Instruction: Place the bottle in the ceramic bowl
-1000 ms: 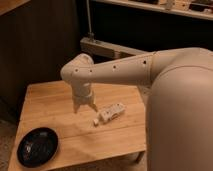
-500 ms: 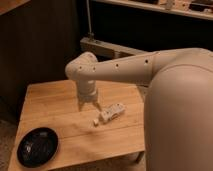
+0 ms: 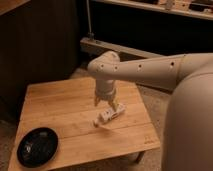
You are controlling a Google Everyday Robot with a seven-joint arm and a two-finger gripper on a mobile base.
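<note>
Wood in a pale honey tone makes up the small square bench [image 3: 60,105], which stands on a speckled floor in front of a dark wall. A small white oblong bottle [image 3: 108,115] lies on its side on the boards, a little toward 3 o'clock from the bench's middle. Its little cap end points to about 8 o'clock and its other end to about 2 o'clock. The cream-coloured jointed robot arm [image 3: 150,70] reaches in from 3 o'clock and bends down at a rounded wrist. The claw [image 3: 106,104] hangs from that wrist directly over the bottle, at its 12 o'clock side as seen here. Its two fingers are spread wide, one in front of the bottle's upper half as seen here, the other left of it over bare boards, and they hold nothing. The left one's tip does not touch the bottle; whether the other's tip touches it cannot be told. A round, shallow, glossy black ceramic bowl [image 3: 37,146] sits near the bench's 7 o'clock corner, at about 8 o'clock from the bottle and well apart from it, with faint pale glints inside it. The robot's bulky cream body [image 3: 192,125] fills the 3 to 5 o'clock edge.
</note>
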